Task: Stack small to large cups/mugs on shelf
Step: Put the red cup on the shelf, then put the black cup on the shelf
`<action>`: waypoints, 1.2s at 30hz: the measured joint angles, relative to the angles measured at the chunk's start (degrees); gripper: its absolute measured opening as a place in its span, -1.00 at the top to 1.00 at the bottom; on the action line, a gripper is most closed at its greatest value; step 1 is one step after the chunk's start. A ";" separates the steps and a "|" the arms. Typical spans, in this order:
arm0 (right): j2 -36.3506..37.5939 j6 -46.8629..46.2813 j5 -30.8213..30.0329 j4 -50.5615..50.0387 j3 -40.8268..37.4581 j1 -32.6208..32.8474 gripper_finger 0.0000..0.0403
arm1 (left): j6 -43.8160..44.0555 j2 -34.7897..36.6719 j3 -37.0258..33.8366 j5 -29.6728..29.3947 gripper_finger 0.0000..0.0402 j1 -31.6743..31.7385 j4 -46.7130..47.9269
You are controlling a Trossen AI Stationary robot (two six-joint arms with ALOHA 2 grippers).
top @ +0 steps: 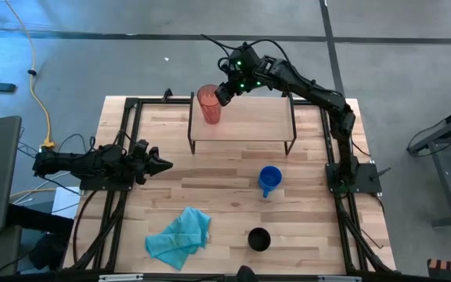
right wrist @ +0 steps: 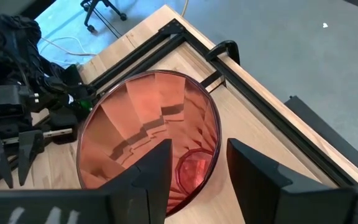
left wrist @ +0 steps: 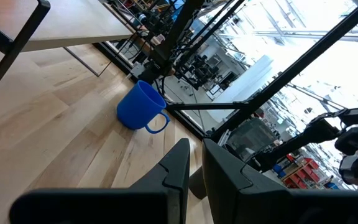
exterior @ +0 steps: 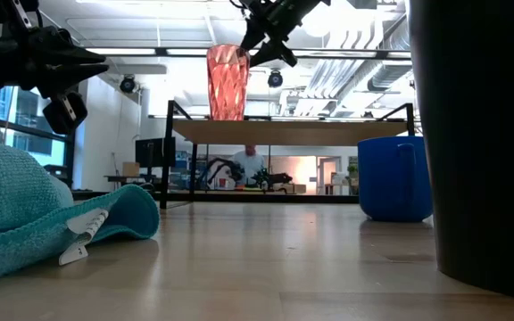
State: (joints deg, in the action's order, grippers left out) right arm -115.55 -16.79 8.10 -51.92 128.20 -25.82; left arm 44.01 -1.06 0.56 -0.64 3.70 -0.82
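Right now the right gripper hangs above the low shelf with the light wooden board top and thin black metal legs, directly over the tall translucent red-orange faceted tumbler. That tumbler stands upright at the shelf's left end, its long axis vertical and its open mouth facing up toward the claw. In the right wrist view the two dark fingers are spread apart, and the tumbler's near rim shows in the gap between them; nothing is clamped, and whether either finger touches the glass I cannot tell.

The other two vessels lie well away from this claw, out on the tabletop on the near side of the shelf: the short blue mug with a handle just off the shelf, and the black cylindrical cup farther still, near the table's front edge. The blue mug is probably the closer reach for the right arm, lying below and toward its base.

The left gripper waits at the table's left side, fingers together, pointing toward the blue mug.
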 joint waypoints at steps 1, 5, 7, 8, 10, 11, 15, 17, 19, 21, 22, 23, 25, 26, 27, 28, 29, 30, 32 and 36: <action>0.00 0.20 0.00 0.00 0.00 0.00 0.28 | 0.00 0.00 0.00 0.00 0.84 0.00 -0.02; 0.02 0.36 0.02 0.00 0.00 0.00 0.28 | 0.02 0.00 0.00 0.00 0.84 0.00 0.01; 0.01 0.36 0.00 0.14 0.00 0.00 0.28 | 0.02 0.00 0.00 0.00 0.84 0.01 0.00; 0.02 0.36 0.01 0.36 0.00 0.00 0.28 | 0.02 0.00 0.00 0.00 0.84 0.00 0.00; 0.35 0.58 0.02 0.68 0.00 -0.14 0.28 | 0.00 0.00 0.00 0.00 0.84 0.02 -0.01; 0.57 0.78 0.02 1.31 0.00 -0.15 0.28 | 0.02 0.00 0.00 0.00 0.84 0.01 0.00; 2.19 1.02 0.10 2.59 0.00 -0.42 0.28 | 0.02 0.00 0.00 0.02 0.84 0.00 -0.02; 2.99 1.37 0.09 2.64 0.00 -0.59 0.28 | 0.02 0.02 0.00 0.00 0.84 0.02 0.01; 4.01 1.99 0.10 2.19 0.00 -0.81 0.28 | 0.02 0.02 0.00 0.00 0.84 0.02 0.01; 5.36 3.42 0.73 1.16 0.00 -0.85 0.28 | 0.08 0.02 0.00 0.00 0.84 0.01 0.01; 6.09 4.23 1.02 0.42 0.00 -0.85 0.28 | 0.21 0.02 0.00 0.00 0.84 0.01 0.01; 6.87 5.33 1.51 -0.64 0.00 -0.84 0.28 | 0.39 0.02 0.00 0.00 0.84 0.02 0.01; 8.53 7.80 1.77 -4.30 0.00 -0.51 0.28 | 0.88 0.02 0.00 0.02 0.84 0.02 0.01; 9.43 8.88 1.92 -6.83 0.00 -0.42 0.28 | 1.14 0.02 0.00 0.00 0.84 0.01 0.01; 10.39 10.02 1.98 -9.52 0.00 -0.31 0.28 | 1.33 0.01 0.00 0.00 0.84 0.01 0.01; 11.40 11.09 2.01 -12.63 0.00 -0.25 0.28 | 1.38 0.02 0.00 0.00 0.84 0.00 0.01; 12.36 12.02 2.01 -15.92 0.01 -0.07 0.28 | 1.39 0.01 0.00 0.00 0.84 0.02 0.01; 13.37 12.71 2.01 -19.23 0.04 0.04 0.28 | 1.39 0.02 0.00 0.00 0.84 0.02 0.01; 15.09 13.75 1.88 -26.14 0.04 0.27 0.28 | 1.39 0.02 0.00 0.00 0.84 0.02 0.01; 18.03 13.85 1.62 -35.24 0.04 1.62 0.28 | 1.35 0.02 0.00 -0.06 0.84 0.02 0.01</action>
State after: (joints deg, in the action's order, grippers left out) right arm -97.52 -2.94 9.72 -87.16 128.25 -24.20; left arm 45.36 -1.04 0.56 -0.71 3.73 -0.82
